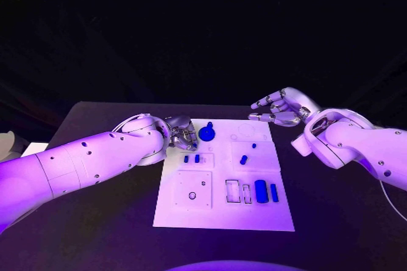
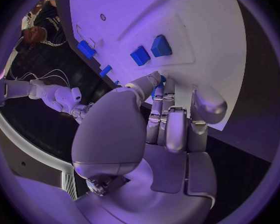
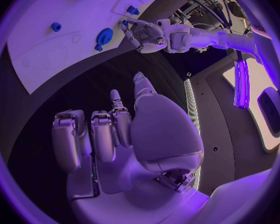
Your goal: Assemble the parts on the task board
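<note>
The white task board (image 1: 222,215) lies mid-table with blue parts on it. These include a round knobbed part (image 1: 207,131) near its far left corner, two small blocks (image 1: 192,159), small pegs (image 1: 243,160) and a cylinder (image 1: 261,190). My left hand (image 1: 180,133) sits low at the far left corner, fingertips close to the round part. In the left wrist view a bit of blue (image 2: 159,81) shows between the thumb and fingers (image 2: 168,97), but I cannot tell whether it is held. My right hand (image 1: 284,106) hovers above the far right corner, fingers apart and holding nothing.
Empty recesses (image 1: 232,190) sit in the board's near half. Black table (image 1: 102,224) surrounds the board on all sides. The right wrist view shows the left hand (image 3: 146,35) beside the round part (image 3: 104,36) and a pale tray (image 3: 274,109) off the table.
</note>
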{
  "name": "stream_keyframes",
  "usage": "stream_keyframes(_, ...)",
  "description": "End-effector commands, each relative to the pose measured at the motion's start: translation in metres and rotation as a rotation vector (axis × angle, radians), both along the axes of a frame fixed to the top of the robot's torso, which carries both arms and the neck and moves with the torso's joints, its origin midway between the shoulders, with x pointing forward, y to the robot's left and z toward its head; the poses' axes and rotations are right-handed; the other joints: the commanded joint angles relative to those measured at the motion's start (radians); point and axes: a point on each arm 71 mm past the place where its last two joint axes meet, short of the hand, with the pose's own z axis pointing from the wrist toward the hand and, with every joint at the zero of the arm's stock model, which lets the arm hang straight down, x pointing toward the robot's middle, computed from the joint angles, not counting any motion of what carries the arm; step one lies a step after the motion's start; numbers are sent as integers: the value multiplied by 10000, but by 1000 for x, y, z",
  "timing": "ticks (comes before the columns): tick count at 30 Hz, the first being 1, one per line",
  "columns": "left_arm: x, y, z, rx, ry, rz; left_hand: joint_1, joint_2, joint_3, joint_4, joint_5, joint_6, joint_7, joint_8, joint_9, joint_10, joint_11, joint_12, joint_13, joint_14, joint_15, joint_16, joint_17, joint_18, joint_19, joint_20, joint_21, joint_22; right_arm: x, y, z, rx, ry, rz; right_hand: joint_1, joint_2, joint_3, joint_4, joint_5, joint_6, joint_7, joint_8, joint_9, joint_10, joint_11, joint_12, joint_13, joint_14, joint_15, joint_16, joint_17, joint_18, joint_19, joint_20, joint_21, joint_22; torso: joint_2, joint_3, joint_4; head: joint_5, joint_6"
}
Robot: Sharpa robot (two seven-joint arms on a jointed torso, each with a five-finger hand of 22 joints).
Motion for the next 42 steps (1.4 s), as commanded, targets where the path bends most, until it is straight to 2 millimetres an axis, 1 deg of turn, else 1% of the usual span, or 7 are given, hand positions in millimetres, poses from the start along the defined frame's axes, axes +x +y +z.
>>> stream_keyframes(1, -2, 1, -6, 364, 407, -25, -93, -36, -70, 4, -4, -136, 25, -96, -42, -85, 75, -97, -20, 376, 16, -9, -39, -77, 157, -9, -81, -19, -1, 1, 0, -27, 6, 156, -11, 92, -34, 2, 47, 56, -18, 21, 3, 250, -74, 3, 1657, 954, -46, -51, 2241, 9, 716, -30, -42, 2020, -6, 1, 15, -26, -7)
stream_keyframes(18, -2, 3, -6, 255, 413, 127, -194, -179, -71, -50, 13, -1098, 283, -721, -234, -213, 274, -408, -11, 346, 176, -11, -150, -88, 133, 127, -101, 16, 1, -2, -2, -119, 168, 66, 12, 115, -91, 2, 44, 37, -14, 8, -3, 32, -73, -482, 1392, 917, -49, -145, 2084, 49, 628, -30, -135, 1858, -8, -5, 13, -17, -15)
stream_keyframes(25, -1, 6, -6, 233, 360, 270, -241, -254, -109, -41, 8, -1425, 407, -741, -238, -290, 369, -518, -19, 329, 251, -22, -216, -90, 122, 186, -129, 7, 2, -6, -4, -241, 395, -2, 196, 243, -331, 21, 44, -65, -26, -22, -21, -997, -102, -2982, -123, 795, -80, -484, 1575, 166, 365, -61, -440, 1374, 1, -3, -4, -31, -17)
stream_keyframes(35, -1, 20, -1, -343, 195, 694, -213, -332, -197, -52, 27, -1937, 301, -740, -239, -343, 328, -618, -13, 304, 244, -43, -320, -64, 108, 219, -178, -16, 5, -11, -11, -1541, 669, 169, 1299, 609, -212, -140, 19, 192, -94, 79, 15, -2736, -195, -9450, -5052, 608, -200, -1135, 753, 369, -72, -186, -1076, 480, -21, -2, 8, -94, 1)
stream_keyframes(39, -4, 37, 7, -2139, 661, 1578, -196, -309, -202, -32, 99, -1911, 290, -673, -207, -554, 346, -733, -47, 266, 243, -105, -464, -33, 57, 221, -330, -131, 6, -13, -14, -2817, 458, 361, 1869, 627, 59, -205, -30, 496, -45, 119, 31, -3414, -75, -11026, -6512, 558, -119, -1360, 491, 438, -243, -134, -1340, 131, -22, -1, 7, -76, 42)
stream_keyframes(40, -4, 41, 9, -2739, 791, 1809, -185, -294, -189, -28, 139, -1880, 308, -653, -199, -640, 370, -764, -58, 231, 262, -167, -596, 2, 2, 230, -530, -297, 6, -13, -15, -3138, 373, 408, 1938, 561, 125, -122, -112, 510, 73, 42, -1, -3155, -49, -11529, -7251, 569, -24, -1378, 484, 453, -255, -93, -1386, 88, -18, -3, 2, -85, 54)
stream_keyframes(42, -6, 48, 13, -3929, 1021, 2153, -166, -227, -136, -8, 192, -1781, 352, -599, -181, -673, 403, -753, -54, 194, 286, -227, -718, 28, -55, 248, -698, -428, 5, -13, -16, -3680, 190, 493, 2143, 471, 245, -132, -136, 670, -24, 42, -1, -3143, -4, -12031, -7940, 576, -10, -1397, 472, 465, -269, -69, -1438, 30, -23, -6, 9, -111, 78)
